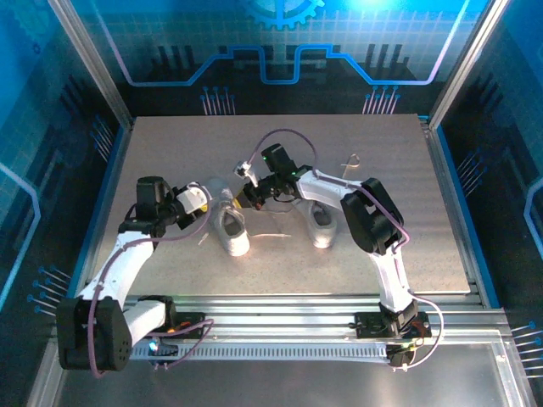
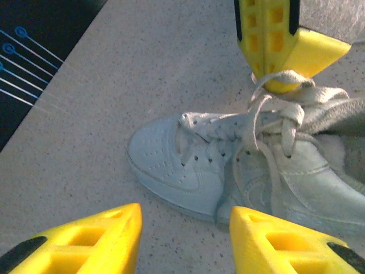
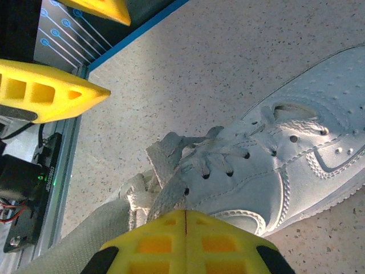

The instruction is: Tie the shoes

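Pinching a shoe (image 3: 296, 165) lace (image 3: 168, 188), right fingers (image 3: 185, 228) are closed; left fingers (image 2: 94, 242) about half open, empty.

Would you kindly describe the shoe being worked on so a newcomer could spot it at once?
On the grey table, between the two arms, it is the left sneaker, beside the open left gripper. Unlike the other sneaker, its lace is pinched in the shut right gripper.
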